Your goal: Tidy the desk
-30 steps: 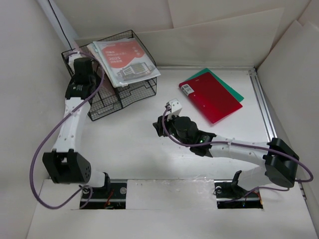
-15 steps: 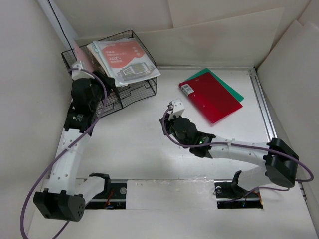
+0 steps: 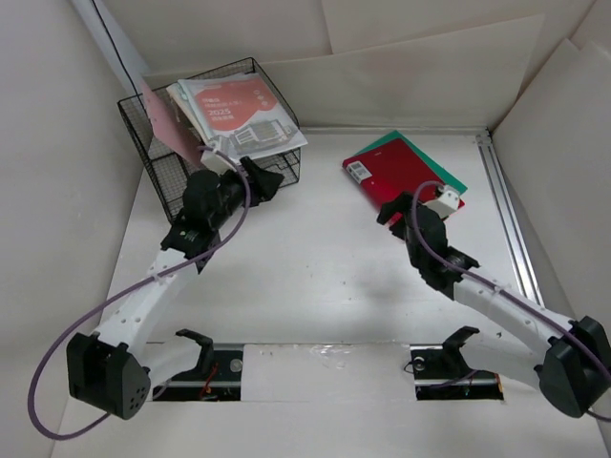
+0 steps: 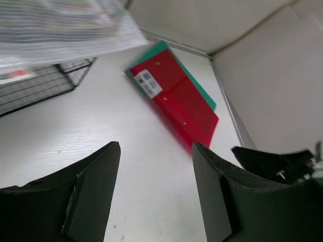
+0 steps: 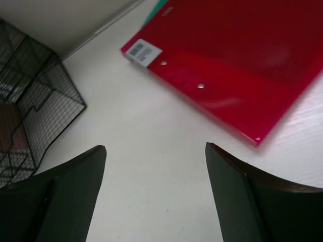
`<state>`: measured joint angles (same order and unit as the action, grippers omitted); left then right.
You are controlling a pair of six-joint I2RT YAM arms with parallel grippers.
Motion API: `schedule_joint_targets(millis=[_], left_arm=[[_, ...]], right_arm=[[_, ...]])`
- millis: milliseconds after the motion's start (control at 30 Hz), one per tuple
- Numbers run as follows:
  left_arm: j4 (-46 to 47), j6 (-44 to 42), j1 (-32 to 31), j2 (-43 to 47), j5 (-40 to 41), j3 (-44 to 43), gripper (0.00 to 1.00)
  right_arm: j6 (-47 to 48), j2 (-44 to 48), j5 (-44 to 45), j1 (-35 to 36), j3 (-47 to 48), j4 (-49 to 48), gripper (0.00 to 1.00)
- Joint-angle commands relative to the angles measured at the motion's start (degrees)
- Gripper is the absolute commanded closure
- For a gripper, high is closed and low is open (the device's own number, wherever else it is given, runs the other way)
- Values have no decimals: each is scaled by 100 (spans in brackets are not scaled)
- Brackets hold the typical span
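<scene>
two matte black grippers hang over the desk (image 3: 315, 267), a flat white top with a faint wood grain in the wrist views. a thin metal rail (image 3: 504, 200) runs along its right edge. the desk fills the floor of the scene between upright white boards.

left gripper (image 3: 270, 178) sits just beside the front right corner of a black wire basket (image 3: 172, 176). in its wrist view the left gripper (image 4: 156, 171) has its jaws spread wide, with only bare desk in the gap. the fingers (image 4: 93, 189) are blunt, thick, dull wedges.

right gripper (image 3: 389, 211) hovers near the front edge of a red folder (image 3: 406, 181). its wrist view shows the right gripper (image 5: 154, 171) with jaws likewise parted and nothing between them.

the red folder (image 5: 237, 65) is glossy, translucent plastic, rectangular, with two small rivets and a white barcode label (image 5: 141, 50) at one corner. it lies flat on a green folder (image 3: 456, 181) of the same shape, whose edge peeks out behind it. both lie askew at the far right of the desk.

the basket is a square-mesh box at the far left corner. a stack of glossy booklets (image 3: 243, 119) with red and white covers lies tilted across its rim, overhanging the right side. a pink sheet (image 3: 162, 119) stands slanted inside the basket at the left. in the left wrist view the stack is a blurred shiny slab at the top left.
</scene>
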<state>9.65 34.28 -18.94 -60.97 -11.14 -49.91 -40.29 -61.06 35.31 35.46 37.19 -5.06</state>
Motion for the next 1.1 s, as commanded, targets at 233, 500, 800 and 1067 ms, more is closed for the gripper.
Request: schedule_joint_targets(millis=[233, 500, 800, 1067], left_arm=[[1495, 17, -1621, -819, 68, -116, 39], [2067, 123, -2455, -1338, -90, 411, 32], [2182, 123, -2632, -1444, -38, 588, 32], [2234, 123, -2632, -1286, -38, 640, 32]], right_arm=[[-1674, 165, -1369, -1674, -775, 304, 10], [-2543, -589, -2475, -2403, -1214, -336, 12], [-3133, -1329, -3021, -2605, -1284, -1199, 17], [-3669, -1900, -3012, -2799, -1074, -1752, 22]])
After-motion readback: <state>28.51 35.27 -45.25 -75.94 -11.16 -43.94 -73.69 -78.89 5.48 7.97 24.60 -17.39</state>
